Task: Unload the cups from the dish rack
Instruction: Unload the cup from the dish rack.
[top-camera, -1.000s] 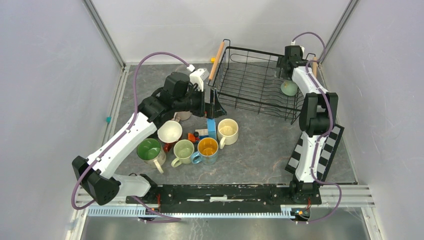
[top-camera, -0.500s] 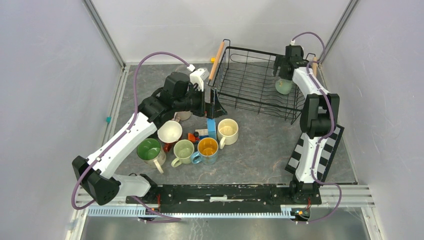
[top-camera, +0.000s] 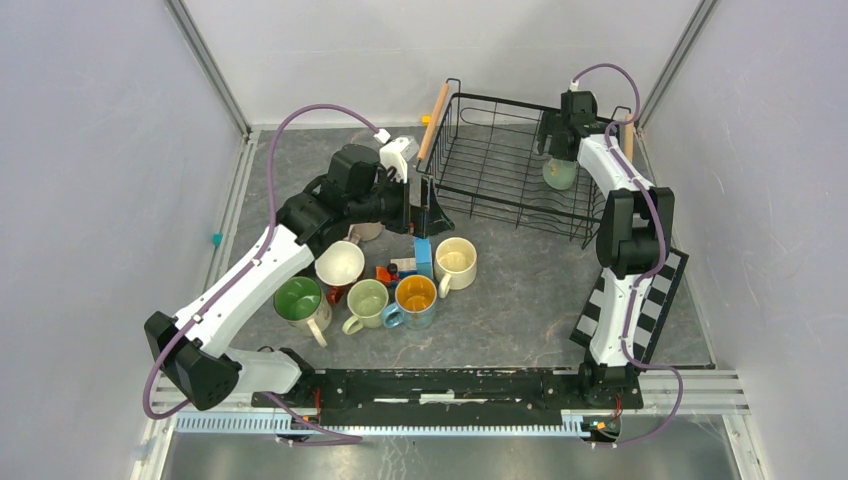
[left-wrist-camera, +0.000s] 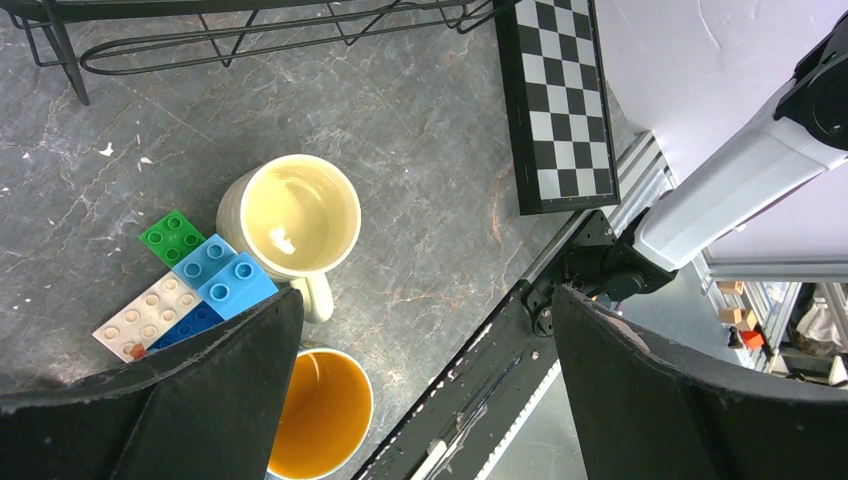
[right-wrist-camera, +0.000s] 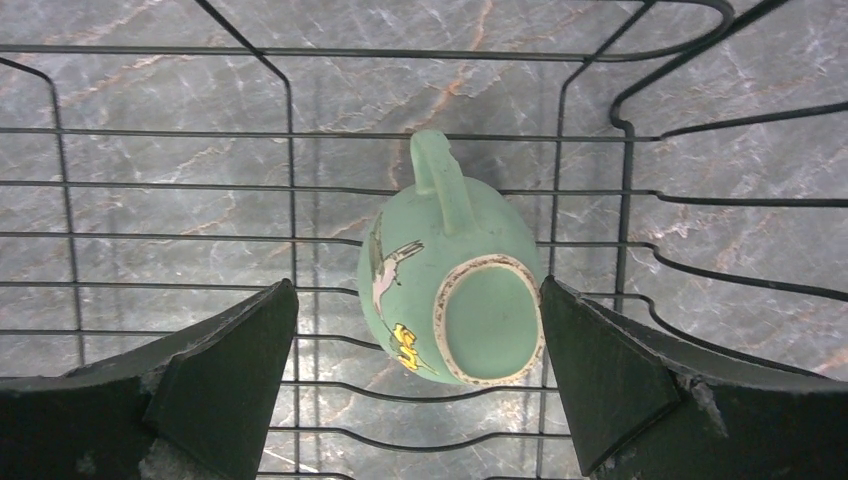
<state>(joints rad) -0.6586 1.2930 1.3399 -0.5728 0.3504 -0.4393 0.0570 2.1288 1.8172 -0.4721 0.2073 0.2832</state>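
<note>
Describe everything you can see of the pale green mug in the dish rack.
The pale green mug looks like glazed ceramic, with a painted bird and a yellow mark on its side and a rough, pale ring around its base. It lies tilted, bottom up toward the right wrist camera, on the floor wires of the dish rack. The right gripper is open above it; contact cannot be told.

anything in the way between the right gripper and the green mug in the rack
Nothing visible. The right gripper hangs open directly above the pale green ceramic mug, which lies tipped in the black wire dish rack, base toward the wrist camera. Only the rack's wires lie under and beside it, none across it.
</note>
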